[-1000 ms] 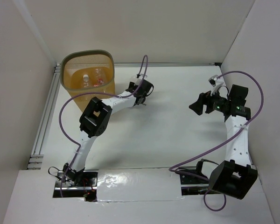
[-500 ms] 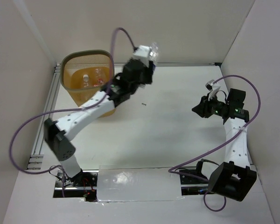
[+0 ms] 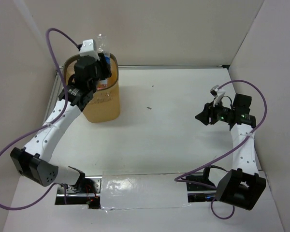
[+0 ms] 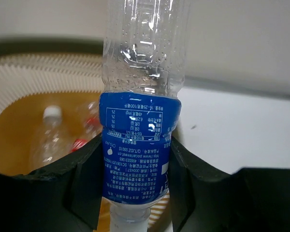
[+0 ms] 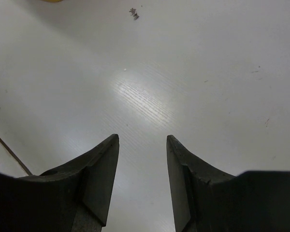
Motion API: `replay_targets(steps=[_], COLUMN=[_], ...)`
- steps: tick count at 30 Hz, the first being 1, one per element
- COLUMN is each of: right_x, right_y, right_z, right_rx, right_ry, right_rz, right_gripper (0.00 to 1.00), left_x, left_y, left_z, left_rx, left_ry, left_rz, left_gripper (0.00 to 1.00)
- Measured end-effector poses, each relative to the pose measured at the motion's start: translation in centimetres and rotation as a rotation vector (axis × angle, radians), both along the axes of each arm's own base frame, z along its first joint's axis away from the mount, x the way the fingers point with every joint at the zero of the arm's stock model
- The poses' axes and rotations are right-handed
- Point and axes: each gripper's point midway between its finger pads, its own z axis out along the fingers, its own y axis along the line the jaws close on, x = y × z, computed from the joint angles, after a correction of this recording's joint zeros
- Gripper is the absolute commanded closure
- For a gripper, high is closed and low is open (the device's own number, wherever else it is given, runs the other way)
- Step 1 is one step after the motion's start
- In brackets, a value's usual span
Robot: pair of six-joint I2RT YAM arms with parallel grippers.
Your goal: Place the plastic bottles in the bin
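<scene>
Left pincer [image 4: 135, 145], raised over the bin [image 3: 104, 104] at the far left corner of the table [image 3: 174, 140]. Its jaws are clamped on the blue label [image 4: 137, 140] of a clear plastic bottle [image 4: 144, 67], which is held upside down between them. The bottle's clear upper part rises past the top edge of the left wrist view. In the overhead view the bottle [image 3: 103, 42] sits above the far side of the bin's rim.

Inside the bin [image 4: 24, 79] lie other bottles, among them one with a white cap [image 4: 50, 135] and one with a red label [image 4: 83, 140].

Right pincer [image 5: 142, 137], raised over the bare table [image 5: 193, 72] at the right side, well apart from the bin. Its jaws stand a narrow gap apart with nothing between them. A small dark mark [image 5: 134, 13] lies on the table beyond it.
</scene>
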Motion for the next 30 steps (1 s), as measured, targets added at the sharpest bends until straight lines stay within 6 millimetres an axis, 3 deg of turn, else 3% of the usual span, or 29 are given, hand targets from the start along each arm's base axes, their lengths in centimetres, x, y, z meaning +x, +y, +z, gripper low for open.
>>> replay_targets(steps=[4,6,8,9,14,19,23,26,28,30], right_x=[0.0,-0.1,-0.1,-0.2,-0.3,-0.3,-0.2,0.0,0.1,0.3], right_y=[0.1,0.1,0.1,0.1,-0.1,-0.6,-1.2,-2.1,-2.7,-3.5], right_z=[0.0,0.0,-0.1,-0.1,0.2,0.1,-0.2,-0.6,-0.8,-0.9], right_rx=[-0.003,-0.006,-0.007,-0.011,-0.041,-0.071,-0.075,-0.078,-0.085,-0.096], right_ry=[-0.001,-0.003,-0.001,-0.002,-0.028,-0.03,0.007,0.05,0.073,0.086], right_rz=[0.006,0.009,0.011,0.014,0.015,-0.012,-0.068,-0.146,-0.202,-0.259], right_gripper=[0.46,0.38,0.01,0.01,0.01,0.01,0.01,0.01,0.01,0.01], left_x=[1.1,1.5,1.8,1.9,2.1,0.2,-4.4,-9.8,-12.8,-15.2], left_y=[2.8,4.2,5.1,5.5,5.2,1.0,-4.3,-7.9,-9.7,-10.8], left_z=[-6.9,-8.6,-9.0,-9.0,-6.5,-2.2,3.1,6.9,7.0,5.5], left_rx=[0.075,0.094,0.099,0.097,0.089,0.117,0.095,0.044,0.033,0.027], left_ry=[0.171,0.219,0.229,0.231,0.181,0.085,-0.052,-0.193,-0.237,-0.237], left_rz=[0.089,0.128,0.155,0.169,0.168,0.04,-0.231,-0.473,-0.606,-0.704], left_gripper=[0.58,0.41,0.19,0.01,0.01,0.01,0.01,0.01,0.01,0.01])
